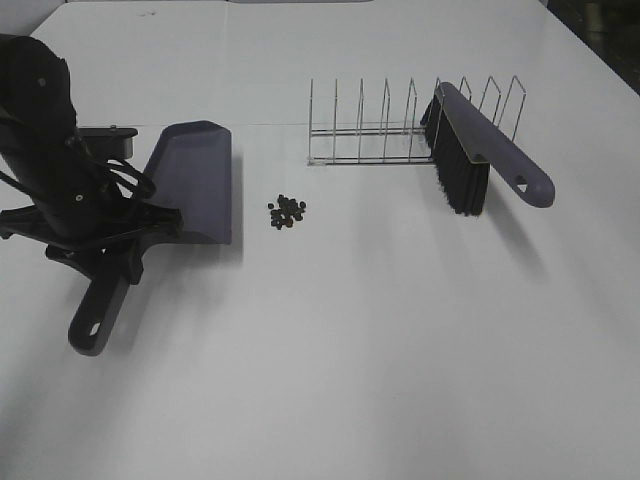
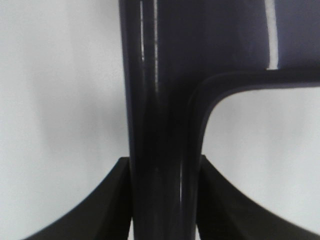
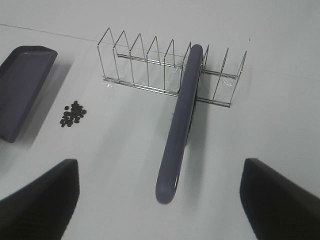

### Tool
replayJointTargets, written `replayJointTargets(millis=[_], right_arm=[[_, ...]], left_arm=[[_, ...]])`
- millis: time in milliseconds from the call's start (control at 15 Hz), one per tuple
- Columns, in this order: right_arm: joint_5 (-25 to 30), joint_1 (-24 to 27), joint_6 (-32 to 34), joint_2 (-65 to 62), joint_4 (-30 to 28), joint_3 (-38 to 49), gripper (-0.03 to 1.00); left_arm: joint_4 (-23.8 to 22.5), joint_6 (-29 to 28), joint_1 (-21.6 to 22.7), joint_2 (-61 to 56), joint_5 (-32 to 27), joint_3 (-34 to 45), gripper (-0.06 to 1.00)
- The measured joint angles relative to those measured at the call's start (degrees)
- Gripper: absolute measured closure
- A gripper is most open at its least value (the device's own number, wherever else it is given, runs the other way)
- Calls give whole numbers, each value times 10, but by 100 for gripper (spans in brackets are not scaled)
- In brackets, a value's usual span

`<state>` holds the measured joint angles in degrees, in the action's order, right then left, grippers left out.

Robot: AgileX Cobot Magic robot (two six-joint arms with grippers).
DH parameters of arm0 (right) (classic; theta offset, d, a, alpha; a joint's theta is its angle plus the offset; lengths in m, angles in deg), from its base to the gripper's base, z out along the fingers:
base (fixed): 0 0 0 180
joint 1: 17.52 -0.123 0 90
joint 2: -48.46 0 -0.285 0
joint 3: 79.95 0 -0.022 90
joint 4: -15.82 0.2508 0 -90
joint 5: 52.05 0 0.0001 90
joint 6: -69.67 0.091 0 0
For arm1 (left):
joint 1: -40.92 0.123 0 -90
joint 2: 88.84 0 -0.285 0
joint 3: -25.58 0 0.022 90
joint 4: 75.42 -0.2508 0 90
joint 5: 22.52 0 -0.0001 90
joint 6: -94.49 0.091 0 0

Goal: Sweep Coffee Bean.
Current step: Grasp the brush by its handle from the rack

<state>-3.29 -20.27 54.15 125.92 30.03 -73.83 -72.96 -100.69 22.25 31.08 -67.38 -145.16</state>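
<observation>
**Sweeping set, two-arm bench: state of items**

1. Table. White, flat; carries every item below.

2. Beans. One tight cluster of small dark beans lying on the table, between the dustpan and the rack. They sit near the dustpan's long straight edge, with a bare strip of table between them and it. None lie in the pan. The right wrist view shows the same cluster.

3. Dustpan. Purple-grey, on the left of the table. Its handle runs from the pan toward the near-left and ends in a hanging slot. One corner of the pan shows at the edge of the right wrist view.

4. Left gripper. Clamped on the dustpan handle. In the left wrist view the handle passes between the two black fingers, with each finger pressed to one side of it.

5. Rack. Wire, with upright dividers, standing right of the beans and well apart from them.

6. Brush. Lodged in a slot toward the rack's right end, black bristles pointing down, purple-grey handle jutting out past the rack.

7. Right gripper. Spread wide and empty, facing the end of the brush handle. It is out of the high view.
</observation>
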Motion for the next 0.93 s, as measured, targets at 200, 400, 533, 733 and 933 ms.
replayJointTargets(millis=[200, 400, 533, 733, 933], right_arm=[[26, 0, -1, 123, 0, -100, 20], [98, 0, 28, 268, -2, -225, 20], [167, -9, 56, 382, -33, -331, 20], [182, -30, 64, 458, -61, -403, 20], [194, -55, 89, 541, -78, -483, 20]], left_arm=[[0, 0, 0, 0, 2, 0, 60], [0, 0, 0, 0, 5, 0, 60], [0, 0, 0, 0, 6, 0, 60], [0, 0, 0, 0, 13, 0, 60], [0, 0, 0, 0, 23, 0, 60]])
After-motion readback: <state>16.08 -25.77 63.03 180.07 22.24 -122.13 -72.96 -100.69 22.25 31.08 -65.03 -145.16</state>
